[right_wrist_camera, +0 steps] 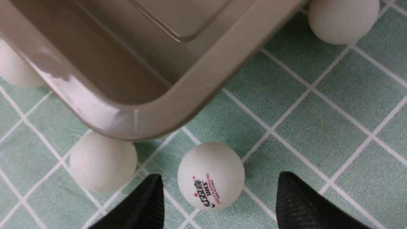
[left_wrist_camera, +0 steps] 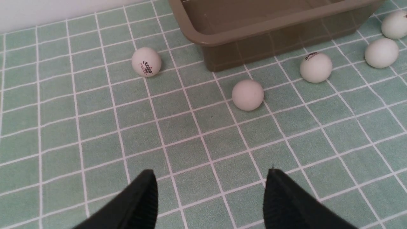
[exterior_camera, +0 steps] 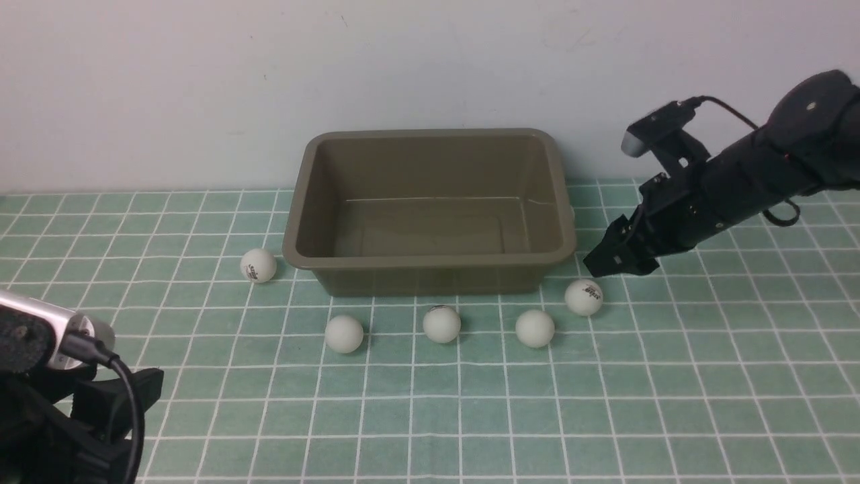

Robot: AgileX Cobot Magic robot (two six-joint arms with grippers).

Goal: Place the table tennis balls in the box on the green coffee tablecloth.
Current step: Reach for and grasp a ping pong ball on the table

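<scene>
The right gripper (exterior_camera: 607,262) hovers with its jaws spread wide just above a matte white table tennis ball (exterior_camera: 583,297) printed with a small dark and red logo. This ball lies on the green coffee tablecloth (exterior_camera: 638,403) by the near right corner of the box (exterior_camera: 430,258). The left gripper (left_wrist_camera: 210,190) is also spread, holding nothing, well above the teal, white-gridded cloth. Five other balls (exterior_camera: 441,323) rest outside the olive-brown, round-cornered tub, three in a row before its near wall, one at its left near corner and one by its right wall.
</scene>
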